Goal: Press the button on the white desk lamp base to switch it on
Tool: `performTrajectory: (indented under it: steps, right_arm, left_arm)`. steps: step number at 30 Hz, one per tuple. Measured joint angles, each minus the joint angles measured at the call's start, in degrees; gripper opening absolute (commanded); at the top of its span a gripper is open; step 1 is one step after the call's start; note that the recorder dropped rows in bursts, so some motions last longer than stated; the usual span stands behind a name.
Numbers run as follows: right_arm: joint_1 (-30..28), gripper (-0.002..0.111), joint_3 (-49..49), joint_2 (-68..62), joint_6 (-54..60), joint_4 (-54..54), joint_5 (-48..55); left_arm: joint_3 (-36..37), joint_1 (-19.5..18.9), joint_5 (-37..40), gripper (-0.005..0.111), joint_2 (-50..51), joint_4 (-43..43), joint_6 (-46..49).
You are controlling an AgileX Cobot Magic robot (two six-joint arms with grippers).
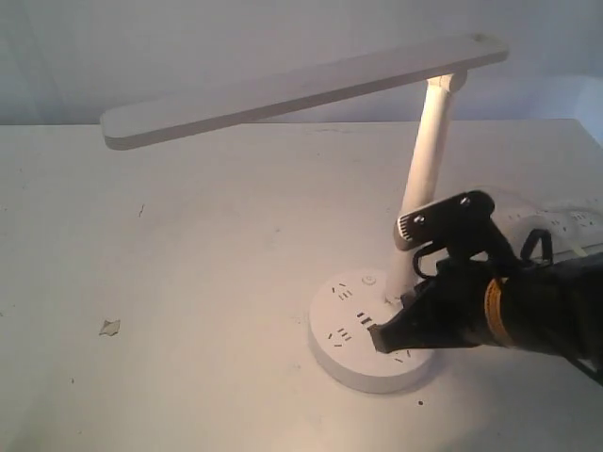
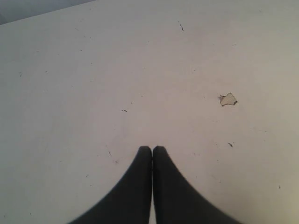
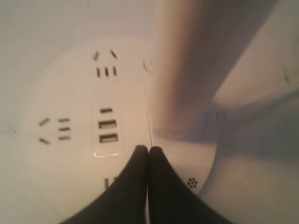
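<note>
The right pincer (image 3: pixel 148 149) is shut tight and empty, its tip low over the lamp base (image 3: pixel 70 93), with the pole (image 3: pixel 187 70) just beside it.

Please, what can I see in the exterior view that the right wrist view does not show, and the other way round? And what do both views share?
Only the exterior view shows the lamp's long bar head, the power strip at the right edge, and a small chip on the table. Only the right wrist view shows a small cluster of holes on the white desk lamp base. Both show that base with its slots, the slanted pole, and the right gripper, shut, over the base.
</note>
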State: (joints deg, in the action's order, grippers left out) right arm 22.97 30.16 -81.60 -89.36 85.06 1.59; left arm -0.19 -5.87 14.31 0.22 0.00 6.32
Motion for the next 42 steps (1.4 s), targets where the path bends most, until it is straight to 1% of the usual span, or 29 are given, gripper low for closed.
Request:
performTrajectory:
  steps: [4, 8, 16, 18, 25, 31, 32, 36, 42]
  right_arm:
    - [0.0, 0.000, 0.0, 7.7, 0.0, 0.0, -0.5]
    - [0.0, 0.000, -1.5, 18.3, 0.0, 0.0, -0.5]
    - [0.0, 0.000, -11.9, 36.8, 0.0, -0.4, 2.4]
    - [0.0, 0.000, -13.2, 41.2, 0.0, -0.7, 3.1]
    - [0.0, 0.000, -13.4, 58.7, 0.0, -0.7, 3.5]
    - [0.0, 0.000, -13.4, 69.4, 0.0, -0.7, 3.4]
    - [0.0, 0.000, -13.7, 72.8, 0.0, -0.7, 2.8]
    - [0.0, 0.000, -16.3, 79.7, -0.5, -0.7, 2.0]
    - [0.0, 0.000, -21.5, 81.3, -8.0, -1.7, 5.0]
  left_arm:
    - [0.0, 0.0, 0.0, 0.000, 0.0, 0.0, 0.0]
    - [0.0, 0.0, 0.0, 0.000, 0.0, 0.0, 0.0]
    - [0.0, 0.0, 0.0, 0.000, 0.0, 0.0, 0.0]
    - [0.0, 0.0, 0.0, 0.000, 0.0, 0.0, 0.0]
    - [0.0, 0.0, 0.0, 0.000, 0.0, 0.0, 0.0]
    - [0.0, 0.0, 0.0, 0.000, 0.0, 0.0, 0.0]
    - [0.0, 0.0, 0.0, 0.000, 0.0, 0.0, 0.0]
    - [0.0, 0.0, 0.0, 0.000, 0.0, 0.0, 0.0]
    - [0.0, 0.0, -0.1, 0.000, 0.0, 0.0, 0.0]
